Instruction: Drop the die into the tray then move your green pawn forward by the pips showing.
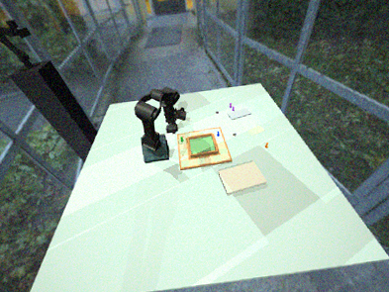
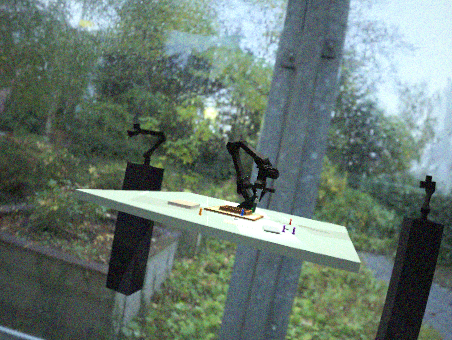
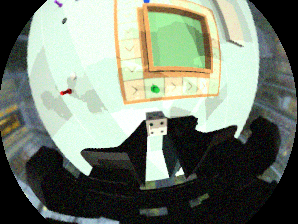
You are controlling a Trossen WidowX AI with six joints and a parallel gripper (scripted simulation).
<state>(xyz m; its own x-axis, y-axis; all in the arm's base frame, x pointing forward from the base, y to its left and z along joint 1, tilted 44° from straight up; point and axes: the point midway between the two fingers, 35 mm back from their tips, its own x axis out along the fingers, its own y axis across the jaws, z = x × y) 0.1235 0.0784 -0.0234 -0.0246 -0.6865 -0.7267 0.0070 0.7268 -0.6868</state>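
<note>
Across a pale table (image 1: pixel 145 241) (image 2: pixel 155 202) (image 3: pixel 100 60), w/ a black arm (image 1: pixel 148 111) (image 2: pixel 237 165) standing on it, lies a square orange-edged game board (image 1: pixel 184 152) (image 2: pixel 255 217) (image 3: pixel 129 35). Mid-board: a brown-rimmed tray (image 1: pixel 203 155) (image 2: pixel 236 209) (image 3: pixel 180 69), green floor visible, patchy shadow inside. The gripper (image 1: pixel 172 129) (image 2: pixel 255 202) (image 3: pixel 154 121) is clenched on a pale die (image 3: pixel 156 126), outside the tray, nr the board's edge in wrist view. Green pawn (image 1: pixel 182 139) (image 3: pixel 155 89): on an edge sq. btwn arrow sqs., outside the tray. Blue pawn (image 1: pixel 218 133) (image 2: pixel 243 212) (image 3: pixel 146 1): also on the board's track, outside the tray.
</note>
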